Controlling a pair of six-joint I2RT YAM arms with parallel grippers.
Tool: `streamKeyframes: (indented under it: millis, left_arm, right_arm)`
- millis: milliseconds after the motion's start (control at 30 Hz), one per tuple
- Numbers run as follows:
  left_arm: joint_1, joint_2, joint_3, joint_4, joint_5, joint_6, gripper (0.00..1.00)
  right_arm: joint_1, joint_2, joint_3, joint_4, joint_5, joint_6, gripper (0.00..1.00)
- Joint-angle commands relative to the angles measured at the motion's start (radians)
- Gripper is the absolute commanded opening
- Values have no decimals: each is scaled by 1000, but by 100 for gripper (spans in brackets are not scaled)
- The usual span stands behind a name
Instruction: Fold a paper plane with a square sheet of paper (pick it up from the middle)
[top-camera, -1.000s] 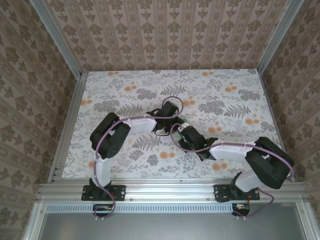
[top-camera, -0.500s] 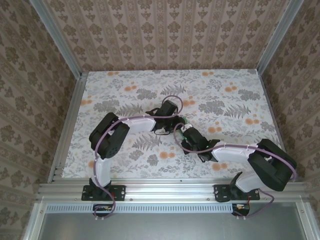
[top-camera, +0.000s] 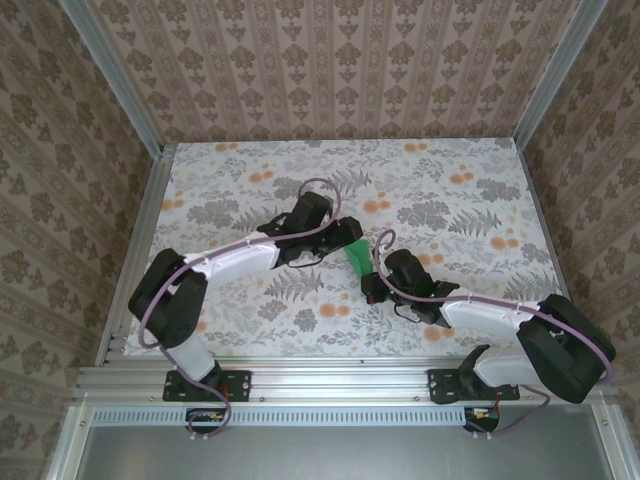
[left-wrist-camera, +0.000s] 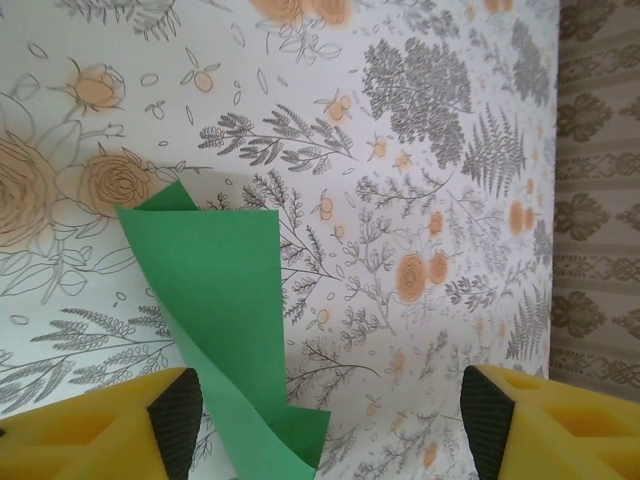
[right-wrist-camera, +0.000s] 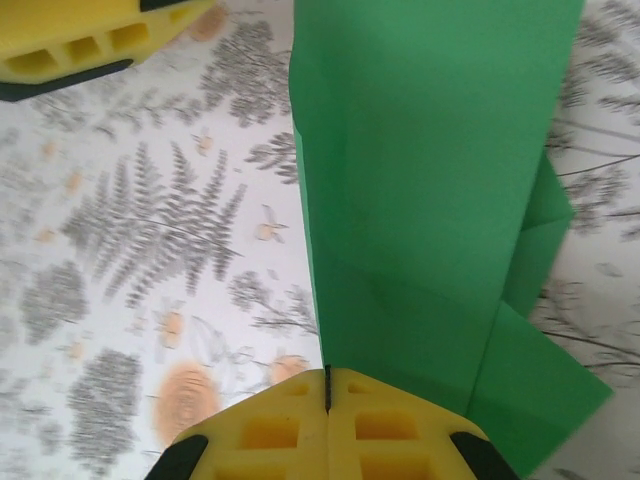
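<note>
Top view, left side: left arm is now raised. Its elbow has swung out toward the counter's left edge, where a second ago it stood folded up above its base.

Left claw: spread. It was near closed a second ago and has since let go. In its wrist view the two yellow pads stand far apart, with floral counter between them. The green sheet runs close past the left-hand pad; contact cannot be told.

Centre: green sheet shows as a short creased strip between the two claws, one end lifted. Earlier frames showed only a speck of green under the wrists. It is folded over in layers, with a lower flap sticking out at the side.

Right side: right claw is pressed together, pinching the near edge of the sheet, pads meeting in a thin line. It was partly spread a second ago. Right arm has risen a little, elbow pushed out right.
</note>
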Motion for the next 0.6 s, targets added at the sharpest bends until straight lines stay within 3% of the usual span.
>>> streamKeyframes:
  millis: [0, 233, 567]
  left_arm:
    - [1, -58, -40, -52, -39, 28, 72]
    - [-10, -81, -88, -48, -31, 48, 54]
    - [-65, 59, 21, -62, 31, 116, 50]
  right_arm:
    - [-6, 21, -14, 157, -132, 151, 0]
    - [-29, 75, -113, 338, -103, 289, 0]
    - [-94, 135, -213, 421, -65, 395, 0]
